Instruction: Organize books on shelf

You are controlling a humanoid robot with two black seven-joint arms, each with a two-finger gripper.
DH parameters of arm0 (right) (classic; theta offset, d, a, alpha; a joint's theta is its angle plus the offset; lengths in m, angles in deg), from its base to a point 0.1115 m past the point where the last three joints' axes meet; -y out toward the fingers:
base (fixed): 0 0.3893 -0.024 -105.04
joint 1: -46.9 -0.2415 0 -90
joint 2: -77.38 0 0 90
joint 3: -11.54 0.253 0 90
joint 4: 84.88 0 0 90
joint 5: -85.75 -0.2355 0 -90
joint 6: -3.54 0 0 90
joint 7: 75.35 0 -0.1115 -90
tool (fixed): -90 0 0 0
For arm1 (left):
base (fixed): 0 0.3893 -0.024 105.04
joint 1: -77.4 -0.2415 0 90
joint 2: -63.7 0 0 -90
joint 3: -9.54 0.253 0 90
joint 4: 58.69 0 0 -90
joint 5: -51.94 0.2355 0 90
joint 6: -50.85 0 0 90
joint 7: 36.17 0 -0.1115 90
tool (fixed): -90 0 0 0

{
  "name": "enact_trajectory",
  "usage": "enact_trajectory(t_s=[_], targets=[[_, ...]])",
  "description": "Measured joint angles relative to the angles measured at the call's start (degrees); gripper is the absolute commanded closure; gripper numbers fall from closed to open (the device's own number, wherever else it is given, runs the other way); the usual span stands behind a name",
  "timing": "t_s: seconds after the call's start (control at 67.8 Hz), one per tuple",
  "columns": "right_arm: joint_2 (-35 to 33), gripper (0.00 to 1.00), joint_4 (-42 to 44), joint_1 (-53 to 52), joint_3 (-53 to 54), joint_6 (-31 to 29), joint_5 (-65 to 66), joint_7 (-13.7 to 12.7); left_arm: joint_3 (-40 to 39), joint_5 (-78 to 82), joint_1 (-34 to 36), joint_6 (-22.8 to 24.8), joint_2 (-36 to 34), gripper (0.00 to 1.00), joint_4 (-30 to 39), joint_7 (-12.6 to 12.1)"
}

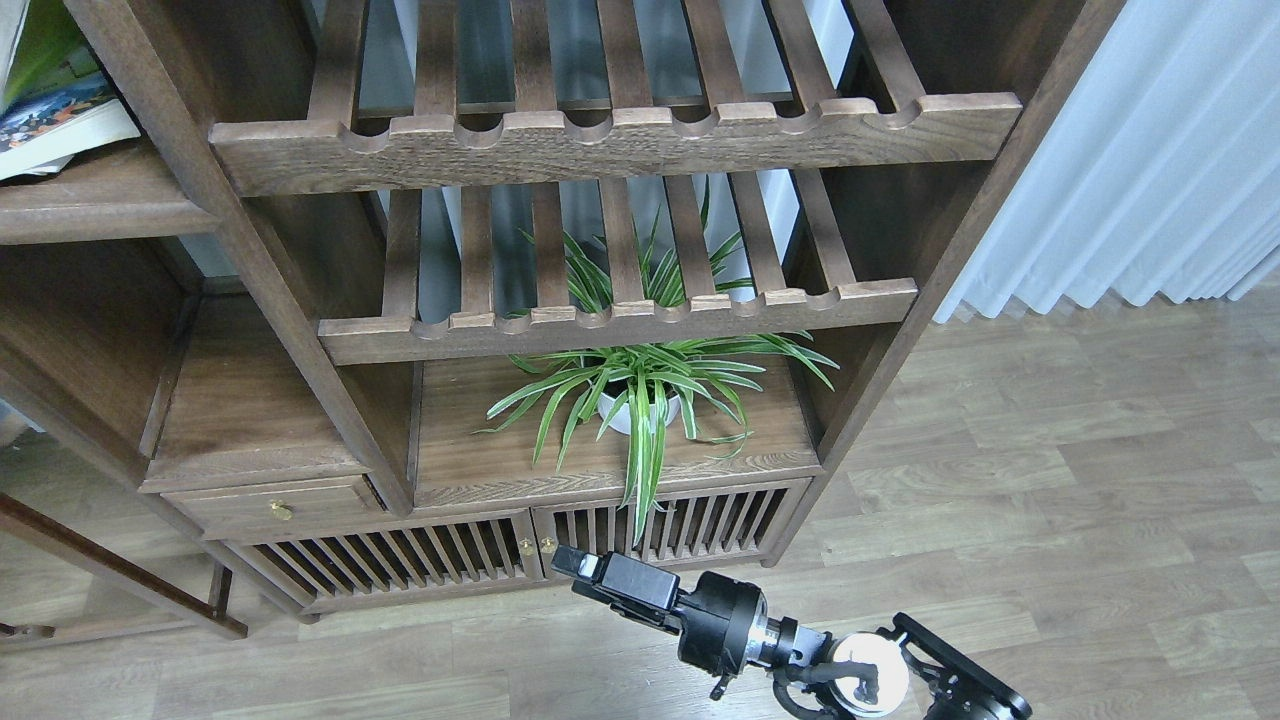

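Books lie at the top left corner, cut off by the view's edge: a yellow-green one (45, 50) leans over a smaller one with a colourful cover (60, 118). They rest on the shelf (110, 205), a flat dark-brown board. My right gripper (574, 563) hangs low over the floor in front of the bookcase's slatted doors, far below and right of the books. It is dark and seen side-on, so its fingers cannot be told apart. Nothing shows in it. The left gripper is out of view.
Two slatted racks with notched front rails (610, 145) fill the middle bay. A potted spider plant (645, 395) stands on the board below them. A small drawer (275, 500) sits at lower left, a white curtain (1150, 170) at right, wooden floor (1050, 480) beneath.
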Motion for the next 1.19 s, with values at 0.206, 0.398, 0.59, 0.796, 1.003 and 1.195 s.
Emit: enact_trajectory(t_s=[0.206,0.398,0.59,0.796,1.003,1.195], targets=[[0.0,0.01,0.0,0.07,0.0,0.0,-0.01,0.0,1.06,0.75,0.18,0.02,0.08,0.15,0.87,0.0],[0.0,0.01,-0.08,0.08,0.0,0.0,-0.01,0.0,1.61,1.68,0.24,0.01,0.15,0.01,4.18,-0.01],[0.0,0.01,-0.17,0.22,0.06,0.0,-0.01,0.0,2.93,1.83,0.1,0.01,0.72,0.0,9.38,-0.01],[0.0,0.01,-0.18,0.5,0.12,0.0,-0.01,0.0,3.04,1.77,0.13,0.01,0.76,0.0,14.89,-0.01],[0.0,0.01,-0.18,0.52,0.16,0.0,0.0,0.0,3.05,1.82,0.26,0.01,-0.42,0.0,20.39,-0.01],[0.0,0.01,-0.18,0.53,0.1,0.0,-0.01,0.0,3.69,2.01,-0.29,-0.09,-2.67,0.0,26.1,0.03]])
